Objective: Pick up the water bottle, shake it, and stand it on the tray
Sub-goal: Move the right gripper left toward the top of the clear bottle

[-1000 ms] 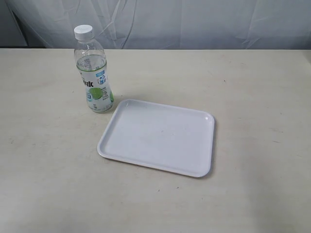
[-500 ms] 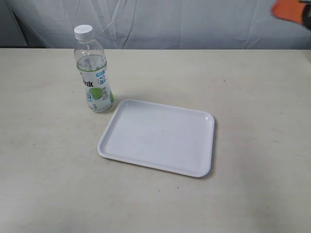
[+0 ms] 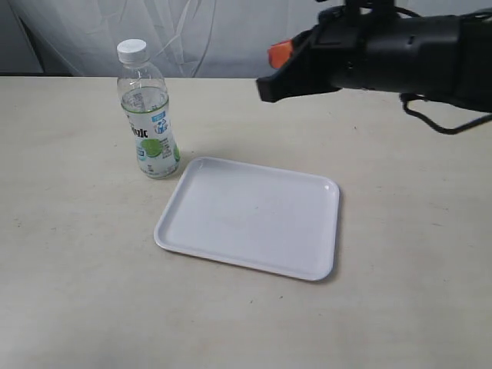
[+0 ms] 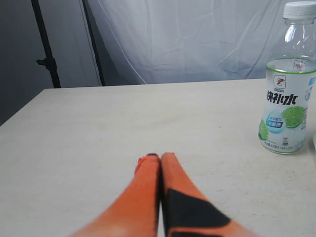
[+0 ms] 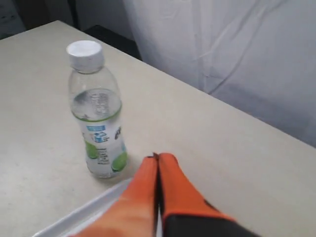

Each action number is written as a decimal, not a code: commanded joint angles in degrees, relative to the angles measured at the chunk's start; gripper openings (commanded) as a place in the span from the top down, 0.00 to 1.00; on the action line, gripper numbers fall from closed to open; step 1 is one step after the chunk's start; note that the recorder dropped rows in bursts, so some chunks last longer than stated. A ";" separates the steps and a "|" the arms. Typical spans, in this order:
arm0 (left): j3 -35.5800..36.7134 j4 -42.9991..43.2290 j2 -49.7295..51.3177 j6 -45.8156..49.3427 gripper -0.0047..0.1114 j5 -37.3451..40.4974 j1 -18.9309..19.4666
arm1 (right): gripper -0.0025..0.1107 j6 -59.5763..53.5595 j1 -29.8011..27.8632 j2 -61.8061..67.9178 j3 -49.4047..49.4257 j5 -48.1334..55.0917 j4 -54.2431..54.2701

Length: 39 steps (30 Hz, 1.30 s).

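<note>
The right pincer (image 5: pixel 156 158) has bright orange fingers that turn black further back, and its arm (image 3: pixel 400 54) is black. The left pincer (image 4: pixel 159 157) is the same orange, with a black patch on one finger. Ahead of both pincers, the water bottle (image 3: pixel 148 115) is clear, its cap (image 3: pixel 131 50) white. Its label (image 3: pixel 154 144) is white with a green top band, dark lettering, blue marks and green lime pictures. Close by the right pincer, the tray (image 3: pixel 250 217) is plain white. The table (image 3: pixel 400 231) is pale beige, faintly scuffed, and the curtain (image 3: pixel 231 31) beyond is white.
</note>
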 commanded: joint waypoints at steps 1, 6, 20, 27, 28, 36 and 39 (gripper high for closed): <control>0.13 -0.01 -0.29 -0.20 0.96 -0.18 0.01 | 0.78 -2.54 2.36 5.71 -6.80 4.52 0.46; 0.13 -0.01 -0.29 -0.20 0.96 -0.18 0.01 | 0.23 -0.81 3.97 11.04 -12.83 7.66 0.46; 0.13 -0.01 -0.29 -0.20 0.96 -0.18 0.01 | 0.10 -0.69 7.05 18.58 -18.44 8.76 0.46; 0.13 -0.01 -0.29 -0.20 0.96 -0.18 0.01 | 0.10 -0.69 7.05 23.78 -24.30 8.98 0.46; 0.13 -0.01 -0.29 -0.20 0.96 -0.18 0.01 | 0.10 -0.69 7.05 24.67 -25.38 9.08 0.46; 0.13 -0.01 -0.29 -0.20 0.96 -0.18 0.01 | 0.10 -0.46 7.05 29.15 -31.02 9.15 0.46; 0.13 -0.01 -0.29 -0.20 0.96 -0.18 0.01 | 0.10 -0.46 7.05 30.32 -32.70 9.03 0.46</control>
